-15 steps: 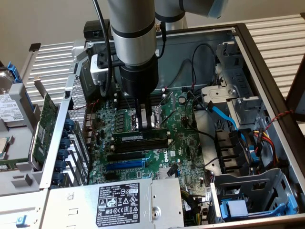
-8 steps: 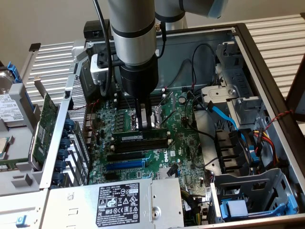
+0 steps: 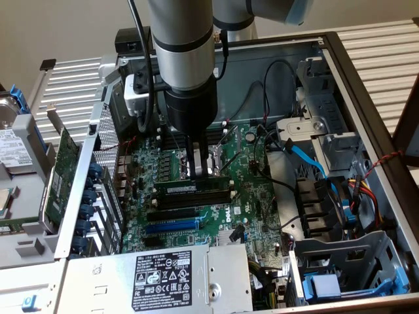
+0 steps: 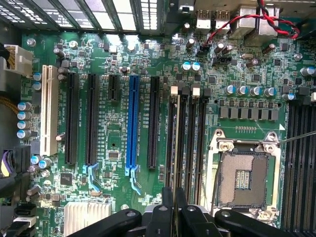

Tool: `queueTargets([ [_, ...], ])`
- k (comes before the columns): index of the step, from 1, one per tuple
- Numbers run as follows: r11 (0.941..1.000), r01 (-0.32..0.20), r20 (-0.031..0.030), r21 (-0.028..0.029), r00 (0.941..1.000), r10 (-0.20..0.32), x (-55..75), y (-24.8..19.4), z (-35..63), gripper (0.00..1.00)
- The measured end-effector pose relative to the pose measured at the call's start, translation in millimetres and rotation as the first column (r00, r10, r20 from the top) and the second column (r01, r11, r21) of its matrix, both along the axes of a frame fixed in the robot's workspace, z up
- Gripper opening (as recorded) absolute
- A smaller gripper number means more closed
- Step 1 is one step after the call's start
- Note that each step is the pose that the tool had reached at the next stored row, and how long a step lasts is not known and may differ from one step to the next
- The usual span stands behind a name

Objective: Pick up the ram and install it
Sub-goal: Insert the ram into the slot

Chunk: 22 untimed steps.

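Note:
The ram (image 3: 194, 188), a long dark stick with a pale label strip, stands on edge along one of the black memory slots (image 3: 196, 201) in the middle of the motherboard (image 3: 252, 203). My gripper (image 3: 201, 171) comes straight down on it and is shut on its upper edge near the middle. In the wrist view the ram (image 4: 176, 133) shows edge-on as a thin line running away from my gripper (image 4: 174, 205), lined up over a black slot (image 4: 171, 143) with white end clips. How deep it sits in the slot I cannot tell.
The open computer case holds a bare CPU socket (image 4: 244, 177), a blue expansion slot (image 4: 132, 123), a grey power supply (image 3: 163, 278) at the front, and blue and red cables (image 3: 308, 160) at the exterior view's right. A green card with a bracket (image 3: 62, 170) leans outside at the left.

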<state>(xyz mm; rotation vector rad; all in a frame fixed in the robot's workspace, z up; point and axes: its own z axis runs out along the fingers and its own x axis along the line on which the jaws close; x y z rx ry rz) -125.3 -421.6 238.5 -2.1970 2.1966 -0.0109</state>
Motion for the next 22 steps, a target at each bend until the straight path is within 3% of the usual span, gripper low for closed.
queueTargets([
  [22,1.0000,-0.008,-0.0016,0.0001,1.0000,0.008,0.6,-0.1,-1.9,0.13],
])
